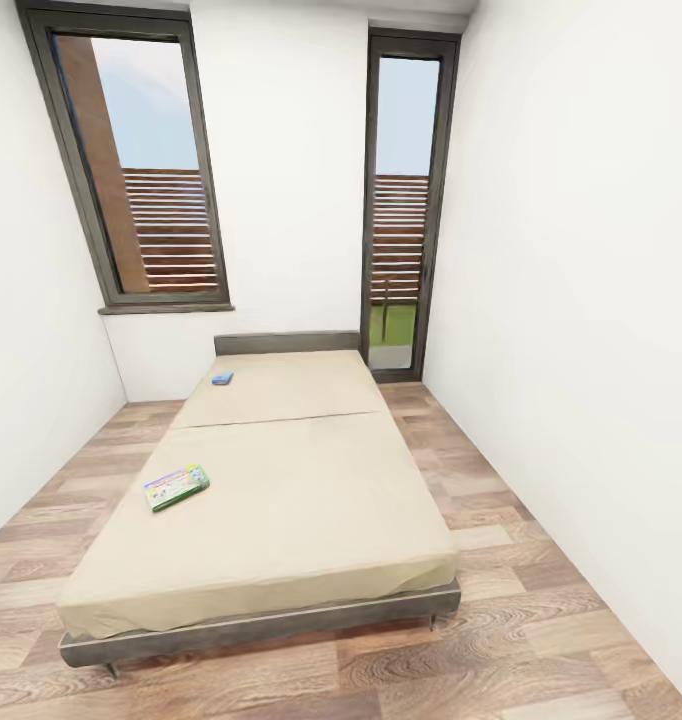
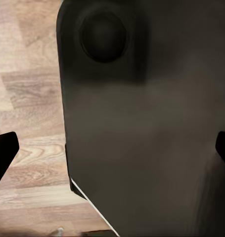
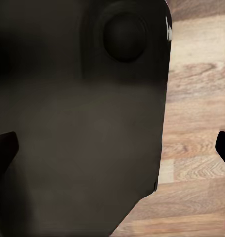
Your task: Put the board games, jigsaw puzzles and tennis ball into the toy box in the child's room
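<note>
Bed (image 1: 281, 500): being viewed from the foot end; beige sheet, dark frame, plank floor (image 1: 541, 620) around it.
Green-edged board game (image 1: 176, 487): lying flat near the bed's left edge, closest to hand.
Light blue board game (image 1: 222, 378): lying near the headboard, well apart from the first.
Handling: both are being judged light, stiff, thin; an overhanging long edge is being favoured for pinching.
Left gripper (image 2: 112, 148): fingertips spread wide, nothing held.
Right gripper (image 3: 112, 148): likewise released, empty.

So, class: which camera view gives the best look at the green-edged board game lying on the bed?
The head view: the green-edged board game lies flat on the bed, near its left edge. Both wrist views look at dark robot bodywork and wood floor, not the game.
</note>
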Robot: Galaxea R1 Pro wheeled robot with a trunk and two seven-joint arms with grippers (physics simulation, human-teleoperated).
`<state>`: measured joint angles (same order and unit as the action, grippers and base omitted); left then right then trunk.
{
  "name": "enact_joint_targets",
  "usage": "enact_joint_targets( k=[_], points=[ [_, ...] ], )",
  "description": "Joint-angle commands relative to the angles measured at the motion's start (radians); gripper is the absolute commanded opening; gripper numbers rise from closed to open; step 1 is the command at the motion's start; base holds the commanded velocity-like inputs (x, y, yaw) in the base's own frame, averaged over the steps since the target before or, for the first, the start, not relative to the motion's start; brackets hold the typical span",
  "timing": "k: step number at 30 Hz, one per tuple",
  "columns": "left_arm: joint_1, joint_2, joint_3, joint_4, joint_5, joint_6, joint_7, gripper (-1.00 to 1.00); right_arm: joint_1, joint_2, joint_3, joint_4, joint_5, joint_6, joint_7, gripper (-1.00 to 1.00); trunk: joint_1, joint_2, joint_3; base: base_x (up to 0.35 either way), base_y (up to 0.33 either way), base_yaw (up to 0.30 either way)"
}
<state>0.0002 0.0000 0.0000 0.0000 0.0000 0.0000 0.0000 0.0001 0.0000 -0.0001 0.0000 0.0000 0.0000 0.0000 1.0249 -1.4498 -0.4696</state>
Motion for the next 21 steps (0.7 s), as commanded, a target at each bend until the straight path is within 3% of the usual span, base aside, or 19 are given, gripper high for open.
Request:
enact_joint_targets(
  k=[1, 4, 21],
  points=[
    [0.000, 0.000, 0.000, 0.000, 0.000, 0.000, 0.000, 1.00, 0.000, 0.000, 0.000, 0.000, 0.000, 0.000, 0.000, 1.00, 0.000, 0.000, 0.000, 0.000, 0.000, 0.000],
    [0.001, 0.012, 0.001, -0.014, -0.002, -0.012, -0.003, 1.00, -0.008, 0.005, 0.006, -0.015, 0.003, -0.004, 0.002, 1.00, 0.000, 0.000, 0.000, 0.000, 0.000, 0.000],
    [0.001, 0.012, 0.001, -0.014, -0.002, -0.012, -0.003, 1.00, -0.023, 0.005, 0.006, -0.018, 0.003, -0.004, 0.002, 1.00, 0.000, 0.000, 0.000, 0.000, 0.000, 0.000]
  ],
)
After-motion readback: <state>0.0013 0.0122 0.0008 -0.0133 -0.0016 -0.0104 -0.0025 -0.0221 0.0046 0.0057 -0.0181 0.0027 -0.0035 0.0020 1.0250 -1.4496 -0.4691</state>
